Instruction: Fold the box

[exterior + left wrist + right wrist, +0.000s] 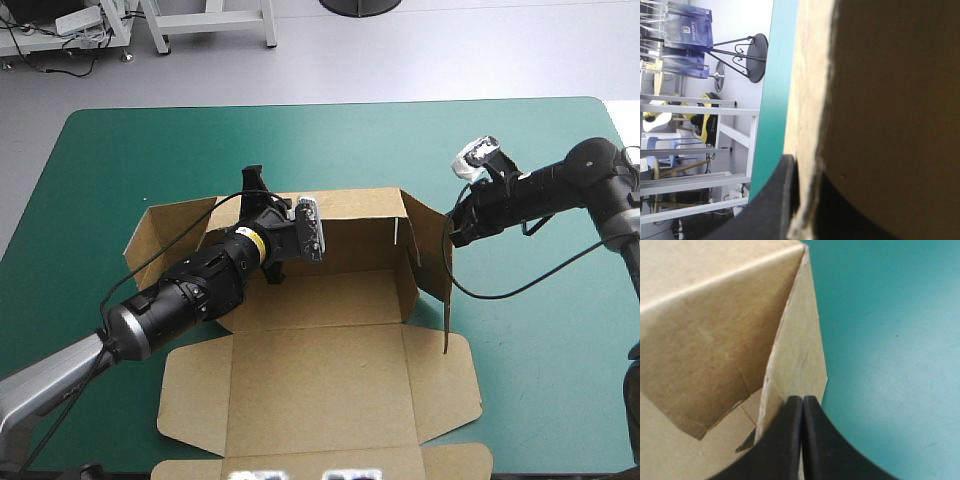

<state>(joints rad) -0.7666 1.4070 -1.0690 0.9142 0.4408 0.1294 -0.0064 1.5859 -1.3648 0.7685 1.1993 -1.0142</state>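
Brown box half-raised; left gripper clamps box's far wall upright; right gripper is shut on nothing beside box's right wall.

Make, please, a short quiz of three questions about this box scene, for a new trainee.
1. True or false: the lid of the box lies flat on the teal-green cover.
2. The left jaws are shut on: A) the far wall; B) the lid; C) nothing.
3. Which part of the box, if any, do the right jaws pinch?
Key: 1 true. 2 A. 3 none.
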